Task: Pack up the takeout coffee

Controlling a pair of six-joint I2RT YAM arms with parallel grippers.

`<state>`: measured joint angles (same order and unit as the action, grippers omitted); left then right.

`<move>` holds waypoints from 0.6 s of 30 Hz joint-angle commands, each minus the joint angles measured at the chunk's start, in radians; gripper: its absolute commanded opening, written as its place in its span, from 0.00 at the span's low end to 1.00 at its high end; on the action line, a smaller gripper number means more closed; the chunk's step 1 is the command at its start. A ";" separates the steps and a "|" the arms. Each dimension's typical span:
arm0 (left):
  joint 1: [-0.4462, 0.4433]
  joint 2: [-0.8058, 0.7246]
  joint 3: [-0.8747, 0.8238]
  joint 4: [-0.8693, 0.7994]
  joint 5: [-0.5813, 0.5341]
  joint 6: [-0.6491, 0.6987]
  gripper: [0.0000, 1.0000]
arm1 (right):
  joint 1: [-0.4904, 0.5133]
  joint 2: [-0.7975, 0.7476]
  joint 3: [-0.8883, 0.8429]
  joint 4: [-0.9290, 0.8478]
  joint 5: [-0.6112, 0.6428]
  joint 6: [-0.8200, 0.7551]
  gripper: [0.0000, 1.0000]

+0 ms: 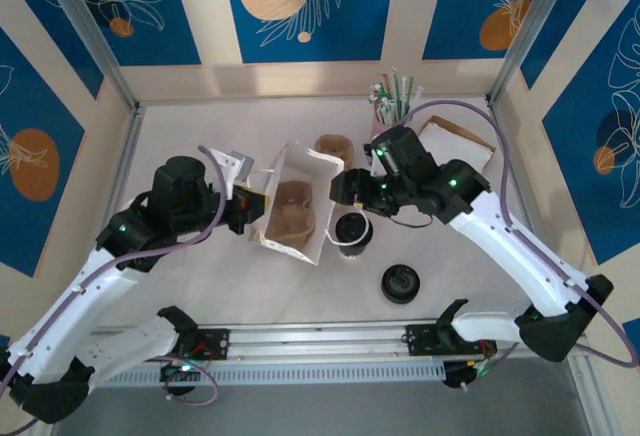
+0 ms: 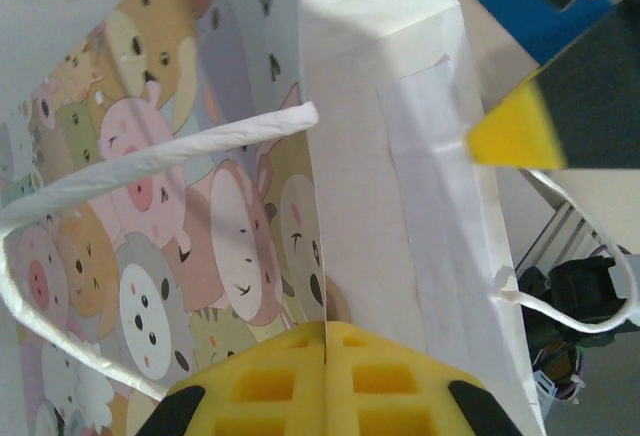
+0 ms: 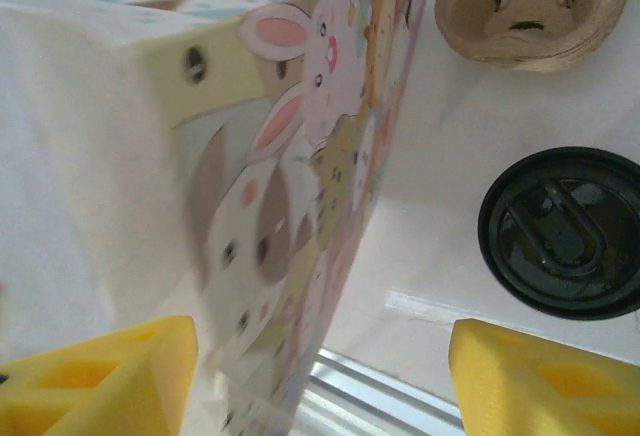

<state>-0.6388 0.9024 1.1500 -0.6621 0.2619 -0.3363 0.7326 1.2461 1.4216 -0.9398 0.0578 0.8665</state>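
On the worktop [image 1: 270, 291], my left tool [image 2: 326, 341] is clamped shut on the rim of the white paper bag printed with cartoon animals [image 1: 300, 171]. Just right of the bag stands the small white dark-banded paper coffee cup with black round lid [image 1: 352, 230], close beside my right tool [image 3: 320, 381], whose jaws stand wide apart, gripping nothing.

The paper bag [image 1: 322, 196] sits mid-table with a cup carrier [image 1: 293, 214] inside it. The takeout coffee [image 1: 352, 230] stands just right of the bag, and a loose lid [image 1: 400, 283] lies nearer the arms, further right. Behind the bag sits a stack of cup carriers [image 1: 333, 146], with a cup of straws [image 1: 388, 101] behind and to the right.
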 commanded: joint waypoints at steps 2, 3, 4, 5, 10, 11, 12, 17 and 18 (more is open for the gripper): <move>0.008 -0.012 -0.009 0.067 0.039 0.027 0.00 | -0.004 0.055 0.039 0.010 0.017 -0.040 0.62; 0.009 -0.012 -0.010 0.069 0.042 0.027 0.00 | -0.004 0.064 0.043 0.018 0.016 -0.044 0.58; 0.008 -0.013 -0.013 0.071 0.046 0.027 0.00 | -0.002 0.076 0.051 0.024 0.019 -0.048 0.52; 0.009 -0.014 -0.017 0.074 0.047 0.029 0.00 | -0.001 0.085 0.061 0.024 0.024 -0.051 0.49; 0.008 -0.033 -0.047 0.089 0.044 0.033 0.00 | 0.041 0.078 0.077 0.036 0.121 -0.076 0.26; 0.008 -0.036 -0.055 0.093 0.042 0.036 0.00 | 0.052 0.067 0.070 0.044 0.147 -0.081 0.21; 0.008 -0.037 -0.060 0.094 0.042 0.036 0.00 | 0.061 0.056 0.058 0.057 0.164 -0.085 0.18; 0.008 -0.035 -0.076 0.098 0.022 0.040 0.00 | 0.112 -0.016 -0.033 0.159 0.243 -0.119 0.01; 0.008 -0.034 -0.075 0.093 0.014 0.039 0.00 | 0.125 -0.024 -0.045 0.174 0.260 -0.129 0.00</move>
<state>-0.6388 0.8780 1.0805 -0.5995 0.2806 -0.3214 0.8310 1.2644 1.4086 -0.8391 0.2344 0.7757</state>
